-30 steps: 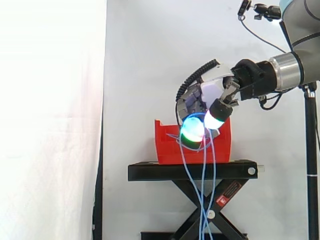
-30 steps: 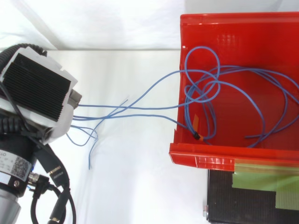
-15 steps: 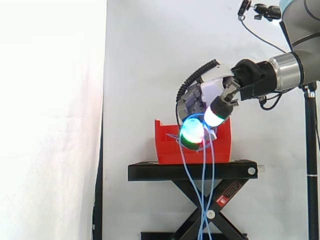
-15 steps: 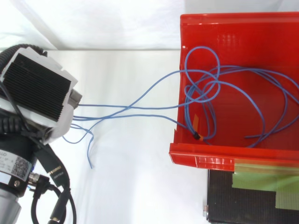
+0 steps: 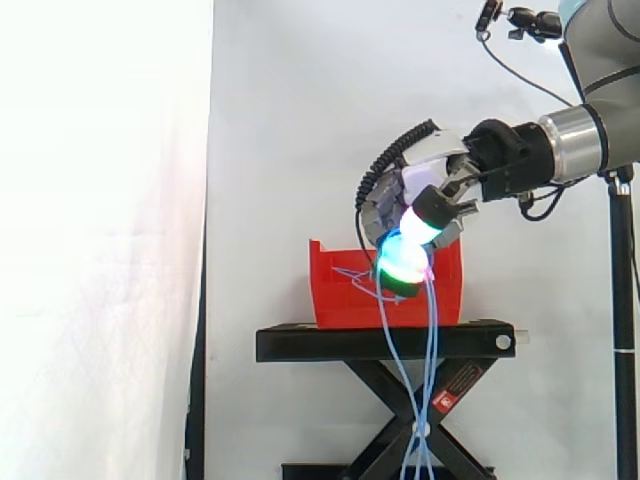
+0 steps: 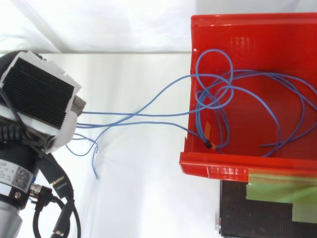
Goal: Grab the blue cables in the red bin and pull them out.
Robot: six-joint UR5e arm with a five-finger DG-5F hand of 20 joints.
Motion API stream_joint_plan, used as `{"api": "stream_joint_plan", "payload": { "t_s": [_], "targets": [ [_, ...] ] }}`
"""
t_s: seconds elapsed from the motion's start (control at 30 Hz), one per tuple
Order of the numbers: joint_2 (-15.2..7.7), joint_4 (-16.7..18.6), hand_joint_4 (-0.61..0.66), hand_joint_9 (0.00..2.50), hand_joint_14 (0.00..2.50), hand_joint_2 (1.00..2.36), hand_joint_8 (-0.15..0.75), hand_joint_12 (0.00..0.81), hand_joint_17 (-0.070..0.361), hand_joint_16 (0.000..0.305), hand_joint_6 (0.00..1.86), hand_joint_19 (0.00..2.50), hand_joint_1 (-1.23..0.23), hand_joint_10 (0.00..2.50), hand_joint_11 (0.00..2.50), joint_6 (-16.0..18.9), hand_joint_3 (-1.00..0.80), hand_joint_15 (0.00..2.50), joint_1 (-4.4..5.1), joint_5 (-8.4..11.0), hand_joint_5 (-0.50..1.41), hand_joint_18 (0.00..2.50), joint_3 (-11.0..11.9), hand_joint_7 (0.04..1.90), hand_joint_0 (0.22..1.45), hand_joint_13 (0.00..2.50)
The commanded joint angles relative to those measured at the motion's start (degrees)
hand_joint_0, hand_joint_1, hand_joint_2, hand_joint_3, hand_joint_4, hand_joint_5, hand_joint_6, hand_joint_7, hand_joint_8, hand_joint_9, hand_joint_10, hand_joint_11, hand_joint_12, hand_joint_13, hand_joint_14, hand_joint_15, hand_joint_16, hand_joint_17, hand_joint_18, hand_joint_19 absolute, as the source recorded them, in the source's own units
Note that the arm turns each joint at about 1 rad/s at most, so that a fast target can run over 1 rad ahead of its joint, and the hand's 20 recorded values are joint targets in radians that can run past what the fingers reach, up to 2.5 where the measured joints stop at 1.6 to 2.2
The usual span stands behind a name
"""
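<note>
- The blue cables [image 6: 225, 89] lie mostly as a loose tangle of loops on the floor of the red bin [image 6: 213, 171]. One end, with a dark tip beside a small orange piece, sits just inside the bin's near wall.
- In the top view several strands climb over the bin's left wall and run across the white surface to the hand [image 6: 42, 96]. Two short loose ends curl beside them, well clear of the bin.
- In the side view the hand [image 5: 420, 195] hangs just above the bin's [image 5: 340, 300] right half. Its fingers are curled in and clamped on the cables, and the fingertips [image 5: 402, 258] glow green, cyan and white in front of the bin's upper edge.
- From that grip, strands of cable [image 5: 432, 350] drop in front of the bin, past the stand's top plate and down among its crossed legs.
- The bin sits on the black stand [image 5: 385, 343], whose top juts out beyond the bin's right end.
- A red label [image 5: 458, 385] is stuck on one crossed leg below the bin, its print too small to read.
- In the top view a strip of green tape [image 6: 280, 191] lies on the stand [image 6: 257, 218] just beyond the bin's near rim, with no writing to make out.
- A white sticker with a square code [image 6: 15, 173] sits on the robot's wrist, far left of the bin.
- A white curtain [image 5: 300, 150] hangs behind the bin.
</note>
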Motion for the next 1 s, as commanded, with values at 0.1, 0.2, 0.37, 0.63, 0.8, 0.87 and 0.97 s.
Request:
{"api": "stream_joint_plan", "payload": {
  "t_s": [0.1, 0.2, 0.37, 0.63, 0.8, 0.87, 0.97],
  "targets": [
    [0.02, 0.0, 0.24, 1.23, 2.5, 1.0, 0.25, 0.315, 0.097, 0.043, 0.97, 1.67, -0.94, 0.03, 1.24, -0.01, -1.0, 0.73, 0.01, -0.01, 0.84, 1.01, -0.07, 0.45, 0.79, 1.0],
    [0.02, 0.0, 0.22, 1.26, 2.5, 1.0, 0.238, 0.304, 0.087, 0.039, 1.07, 1.83, -0.95, 0.03, 1.25, -0.01, -1.0, 0.75, 0.01, -0.09, 0.83, 1.07, -0.07, 0.42, 0.89, 1.02],
    [0.02, 0.0, 0.17, 1.27, 2.5, 1.0, 0.235, 0.298, 0.087, 0.038, 1.11, 1.85, -0.95, 0.03, 1.26, -0.01, -1.0, 0.77, 0.01, -0.62, 0.82, 1.11, -0.07, 0.41, 0.93, 1.04],
    [0.02, 0.08, 0.17, 1.28, 2.5, 1.0, 0.232, 0.299, 0.086, 0.038, 1.17, 1.86, -0.94, 0.03, 1.26, -2.21, -1.0, 0.76, -0.08, -1.68, 0.8, 1.13, -0.07, 0.38, 0.94, 1.05],
    [0.02, 1.23, 0.17, 1.27, 2.5, 1.0, 0.231, 0.296, 0.085, 0.038, 1.18, 1.87, -0.94, 0.03, 1.27, -11.35, -1.0, 0.76, 0.01, -4.58, 0.79, 1.13, -0.07, 0.37, 0.94, 1.05],
    [0.02, 2.19, 0.17, 1.28, 2.5, 1.0, 0.232, 0.3, 0.086, 0.038, 1.18, 1.86, -0.94, 0.03, 1.25, -14.87, -1.0, 0.77, 0.01, -5.19, 0.79, 1.13, -0.07, 0.38, 0.94, 1.05],
    [0.02, 5.45, 0.16, 1.27, 2.5, 1.0, 0.23, 0.299, 0.086, 0.038, 1.18, 1.87, -0.94, 0.03, 1.26, -22.07, -1.0, 0.76, -0.08, -6.51, 0.79, 1.13, -0.07, 0.38, 0.94, 1.06]
  ]
}}
